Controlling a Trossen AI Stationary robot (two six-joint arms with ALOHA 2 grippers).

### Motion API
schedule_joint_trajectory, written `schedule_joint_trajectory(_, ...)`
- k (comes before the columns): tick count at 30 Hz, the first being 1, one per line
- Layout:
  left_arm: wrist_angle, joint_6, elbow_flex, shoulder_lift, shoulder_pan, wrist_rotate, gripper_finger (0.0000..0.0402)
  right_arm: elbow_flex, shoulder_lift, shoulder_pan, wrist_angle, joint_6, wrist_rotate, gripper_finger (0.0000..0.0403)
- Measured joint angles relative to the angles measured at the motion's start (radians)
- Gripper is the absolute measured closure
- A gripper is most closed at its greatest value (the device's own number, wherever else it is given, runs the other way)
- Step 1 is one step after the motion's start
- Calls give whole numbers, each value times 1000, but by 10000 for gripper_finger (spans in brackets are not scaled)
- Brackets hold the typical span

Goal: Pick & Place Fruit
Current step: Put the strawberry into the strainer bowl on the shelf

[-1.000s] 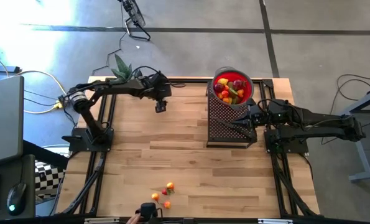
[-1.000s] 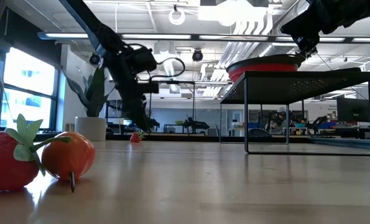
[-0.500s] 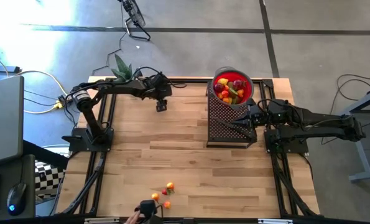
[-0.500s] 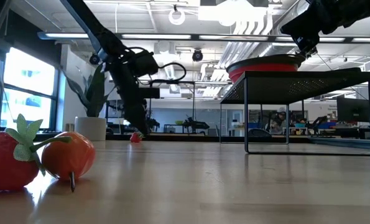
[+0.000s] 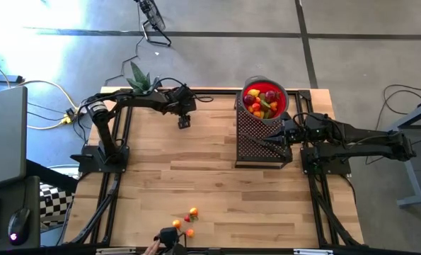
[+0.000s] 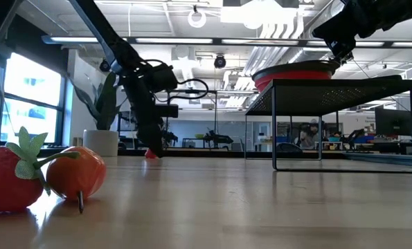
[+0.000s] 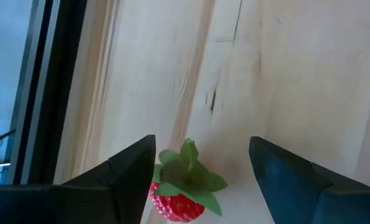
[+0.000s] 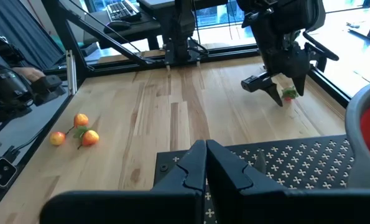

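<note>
strawberry (image 7: 177, 202) between spread left fingers (image 7: 132, 180)

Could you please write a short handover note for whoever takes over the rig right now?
Left gripper: open, lowered at the table's far edge, fingers either side of a strawberry, not closed on it.
Right gripper: shut, empty, held above the black mesh stand.
Done: many fruits already fill the red bowl on that stand.
Left: grasp the strawberry and carry it to the bowl; then the small cluster of loose fruit at the near table edge, close to a person's hand.
</note>
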Motion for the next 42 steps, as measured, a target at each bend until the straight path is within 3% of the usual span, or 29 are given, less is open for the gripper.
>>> schedule_joint_trajectory(6,0,1,0,0,0,-5,167,0,0,0,0,0,0,398)
schedule_joint_trajectory(19,0,3,0,0,0,-6,287,0,0,0,0,0,0,398)
schedule_joint_trajectory(42,0,4,0,0,0,3,395,0,0,0,0,0,0,398)
